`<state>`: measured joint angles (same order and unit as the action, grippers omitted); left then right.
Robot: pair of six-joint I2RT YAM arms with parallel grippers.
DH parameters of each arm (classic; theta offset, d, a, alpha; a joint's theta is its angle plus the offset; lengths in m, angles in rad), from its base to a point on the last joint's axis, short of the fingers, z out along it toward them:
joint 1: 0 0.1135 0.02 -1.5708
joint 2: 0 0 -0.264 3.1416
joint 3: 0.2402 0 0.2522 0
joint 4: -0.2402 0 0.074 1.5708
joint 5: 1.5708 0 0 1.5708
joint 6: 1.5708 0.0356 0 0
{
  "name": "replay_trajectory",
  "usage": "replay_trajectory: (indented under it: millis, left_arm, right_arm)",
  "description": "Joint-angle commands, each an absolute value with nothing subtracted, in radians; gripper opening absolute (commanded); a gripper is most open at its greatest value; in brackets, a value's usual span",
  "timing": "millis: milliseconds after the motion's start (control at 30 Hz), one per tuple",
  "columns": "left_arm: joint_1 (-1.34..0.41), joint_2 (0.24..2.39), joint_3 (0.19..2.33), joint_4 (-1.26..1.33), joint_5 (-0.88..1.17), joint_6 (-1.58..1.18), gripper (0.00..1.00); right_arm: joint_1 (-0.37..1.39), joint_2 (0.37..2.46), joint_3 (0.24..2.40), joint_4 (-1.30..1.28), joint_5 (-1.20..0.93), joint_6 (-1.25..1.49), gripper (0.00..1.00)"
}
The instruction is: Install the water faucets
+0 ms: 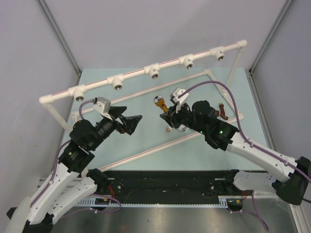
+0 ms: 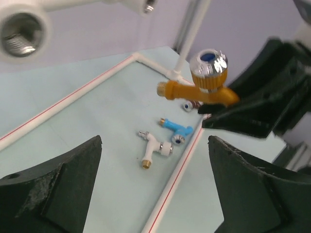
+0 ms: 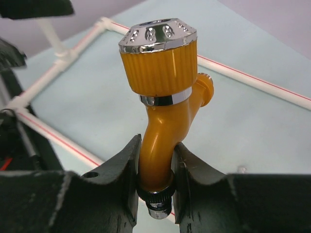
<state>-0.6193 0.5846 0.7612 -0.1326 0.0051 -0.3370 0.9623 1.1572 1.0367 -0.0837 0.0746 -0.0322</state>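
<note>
My right gripper (image 1: 165,113) is shut on the orange faucet (image 1: 160,102) and holds it above the table, chrome cap up; in the right wrist view the faucet (image 3: 163,92) stands between the two fingers, gripper (image 3: 156,170). My left gripper (image 1: 130,119) is open and empty, facing the orange faucet (image 2: 201,87) from the left. Between its fingers (image 2: 53,189) the blue faucet (image 2: 176,130) and the white faucet (image 2: 155,148) lie on the table. The dark red-brown faucet (image 1: 223,112) lies behind the right arm.
The white pipe frame carries a raised bar with several silver-threaded T-sockets (image 1: 154,73) across the back; one socket (image 2: 19,34) is close at the left wrist view's upper left. A red-striped frame pipe (image 2: 175,179) lies on the table beside the loose faucets.
</note>
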Motion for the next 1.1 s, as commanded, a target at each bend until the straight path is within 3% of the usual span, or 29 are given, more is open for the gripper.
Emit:
replay_trajectory:
  millis: [0,267,500,900,1067]
  left_arm:
    - [-0.618,0.632,0.807,-0.094,0.334,-0.003,0.94]
    - [-0.618,0.661,0.833,-0.106,0.555,0.335,0.93]
    - [-0.620,0.712,0.888,-0.204,0.592,0.503,0.89]
    - [-0.623,0.811,0.946,-0.193,0.741,0.494,0.72]
    - [-0.630,0.830,0.956,-0.184,0.765,0.474,0.56]
  right_arm:
    - [0.882,1.097,1.020,-0.041,-0.369,0.040,0.00]
    - [0.824,1.057,1.020,-0.020,-0.672,0.069,0.00]
    - [0.819,1.026,1.020,-0.014,-0.716,0.081,0.00]
    - [0.830,1.023,1.020,-0.011,-0.738,0.107,0.00]
    - [0.834,1.026,1.020,0.020,-0.733,0.130,0.00]
